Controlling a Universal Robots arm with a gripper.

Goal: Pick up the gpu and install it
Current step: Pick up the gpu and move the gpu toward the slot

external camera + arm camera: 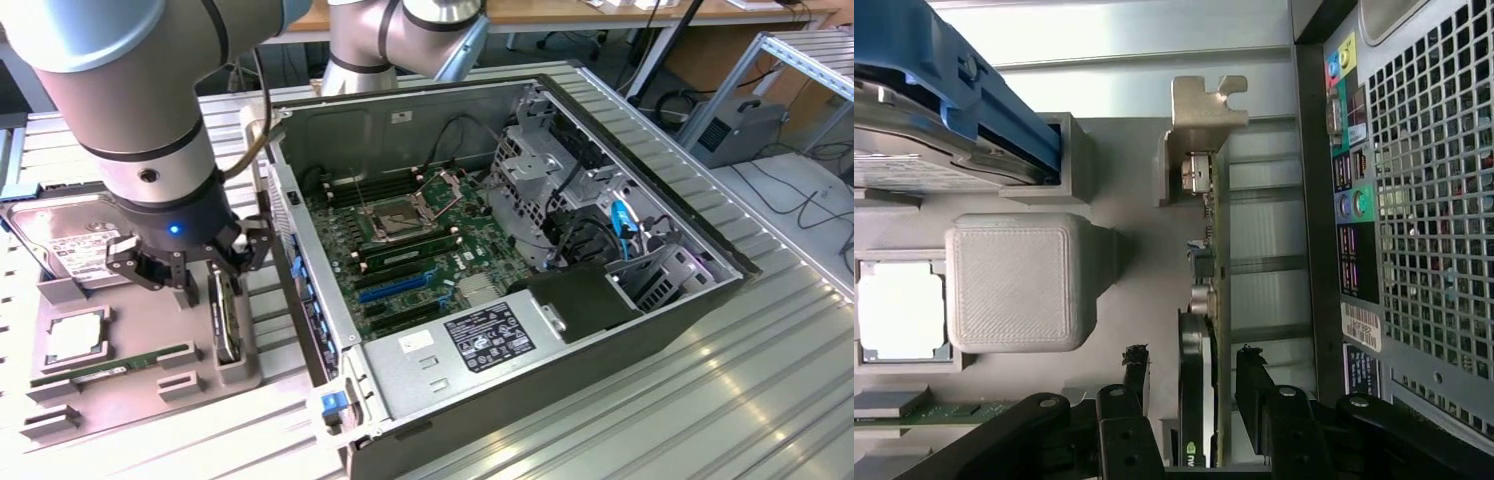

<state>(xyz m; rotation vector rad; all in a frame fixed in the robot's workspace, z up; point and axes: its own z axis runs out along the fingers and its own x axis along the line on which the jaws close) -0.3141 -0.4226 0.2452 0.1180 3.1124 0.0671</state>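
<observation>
My arm's claw (198,272) hangs low over the gpu (230,322). The card stands on edge in a slot of the grey holder (134,405) on the worktop (694,400), just beside the open case (534,300), on the exterior view's left. In the wrist view I see the claw (1194,385) spread wide, with its fingers (1137,375) astride the gpu (1194,350). There is a clear gap between the card and the finger on the cooler side. The finger on the board side sits close, and I cannot tell whether it touches. The card's silver bracket (1201,125) is at the end away from the claw. The holder (1134,200) also carries a drive (67,235), a chip (74,340) and a memory stick (114,368). The gpu is not yet in the case.
</observation>
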